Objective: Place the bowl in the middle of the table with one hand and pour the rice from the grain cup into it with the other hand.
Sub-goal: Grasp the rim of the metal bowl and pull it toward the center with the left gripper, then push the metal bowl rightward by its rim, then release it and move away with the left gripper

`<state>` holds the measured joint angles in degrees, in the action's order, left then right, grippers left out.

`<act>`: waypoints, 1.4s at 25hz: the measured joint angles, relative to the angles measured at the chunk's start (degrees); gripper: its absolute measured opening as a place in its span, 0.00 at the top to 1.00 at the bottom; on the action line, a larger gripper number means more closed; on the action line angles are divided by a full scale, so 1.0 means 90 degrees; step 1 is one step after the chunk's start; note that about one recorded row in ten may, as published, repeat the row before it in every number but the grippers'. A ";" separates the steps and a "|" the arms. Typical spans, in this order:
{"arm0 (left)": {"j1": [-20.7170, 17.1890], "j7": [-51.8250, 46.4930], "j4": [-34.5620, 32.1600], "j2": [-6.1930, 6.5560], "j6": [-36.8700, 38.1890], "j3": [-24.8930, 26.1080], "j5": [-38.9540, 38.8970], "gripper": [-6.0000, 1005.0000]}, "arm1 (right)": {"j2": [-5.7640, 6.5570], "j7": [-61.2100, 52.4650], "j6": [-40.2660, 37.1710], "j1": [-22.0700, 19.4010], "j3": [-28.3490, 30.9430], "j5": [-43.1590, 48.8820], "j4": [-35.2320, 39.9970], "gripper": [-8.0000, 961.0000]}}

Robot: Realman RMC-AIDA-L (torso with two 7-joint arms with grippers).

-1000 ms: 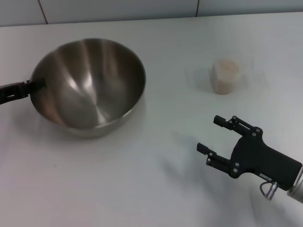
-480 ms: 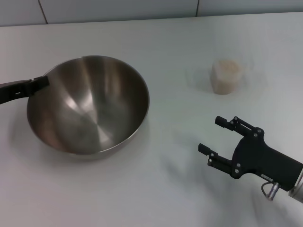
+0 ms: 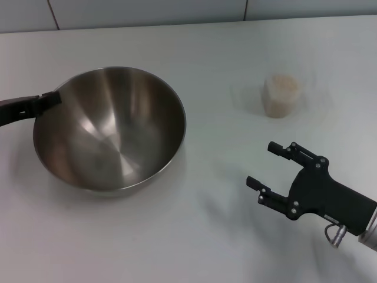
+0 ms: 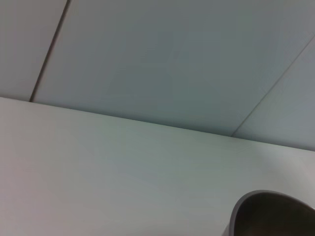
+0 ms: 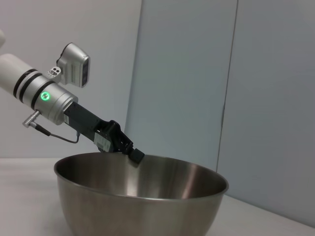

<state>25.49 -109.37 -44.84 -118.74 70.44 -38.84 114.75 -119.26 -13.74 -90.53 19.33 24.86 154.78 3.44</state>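
Note:
The steel bowl [image 3: 112,132] sits level on the white table [image 3: 194,236], left of the middle. My left gripper [image 3: 52,99] reaches in from the left and is shut on the bowl's left rim. The right wrist view shows the same grip [image 5: 134,155] on the far rim of the bowl [image 5: 138,196]. A bit of the bowl's rim [image 4: 246,209] shows in the left wrist view. The grain cup [image 3: 281,97], filled with rice [image 3: 281,84], stands at the back right. My right gripper [image 3: 260,163] hangs open and empty in front of the cup, apart from it.
A tiled wall [image 3: 147,12] runs along the table's far edge. Bare tabletop lies between the bowl and the cup and in front of the bowl.
The bowl was tilted a second ago. It now sits level and a little nearer, with the left gripper still on its rim. The right gripper has barely moved.

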 joint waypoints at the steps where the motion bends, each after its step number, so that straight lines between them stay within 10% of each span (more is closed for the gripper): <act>1: 0.0001 0.0000 -0.0013 0.0000 -0.0003 -0.0001 -0.0006 0.93 | 0.0000 0.0000 0.0000 0.0005 0.0001 0.0000 -0.0002 0.23; 35: 0.0827 -0.0169 -0.0059 0.0005 0.0170 -0.0121 -0.0077 0.93 | -0.0010 0.0004 0.0216 0.0037 0.0011 -0.0050 -0.0217 0.23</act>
<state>32.93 -110.89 -45.37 -118.69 71.98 -39.93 114.07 -119.36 -13.71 -88.58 19.66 24.96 154.33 1.49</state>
